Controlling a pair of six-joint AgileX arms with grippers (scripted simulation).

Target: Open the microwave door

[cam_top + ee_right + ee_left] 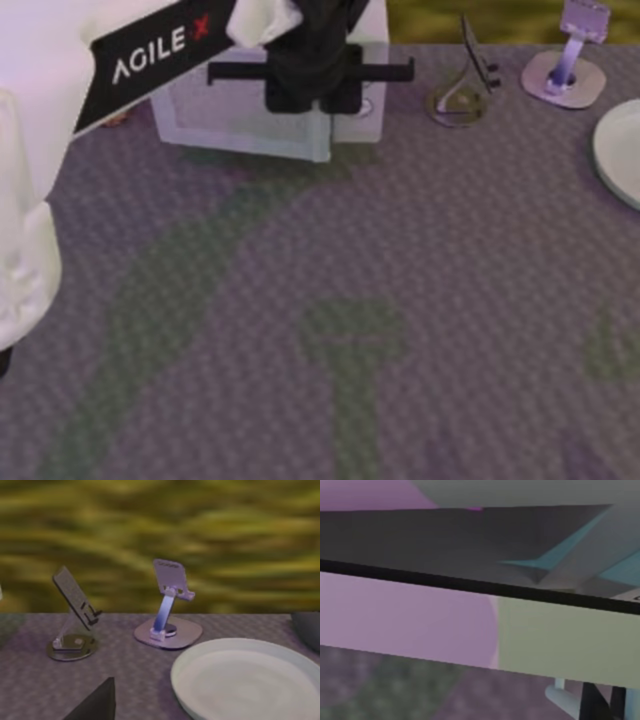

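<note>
Purple-grey patterned tabletop (pixel 420 300) is carrying the boxy white microwave (pixel 270 110) at eleven o'clock, its mesh-windowed door (pixel 235 125) lying directly beneath the left gripper (pixel 312 95), whose finger state I cannot tell.

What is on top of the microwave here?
The left end effector and its arm hang over the microwave, covering most of its top. Whether anything lies beneath them cannot be seen. The microwave door looks slightly ajar.

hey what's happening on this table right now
The left arm reaches over the microwave at the table's far edge, its claw at the door's free edge beside the knob panel. The door looks slightly ajar, not swung open. Two phone stands and a plate sit to the right. The right arm is out of the top view.
</note>
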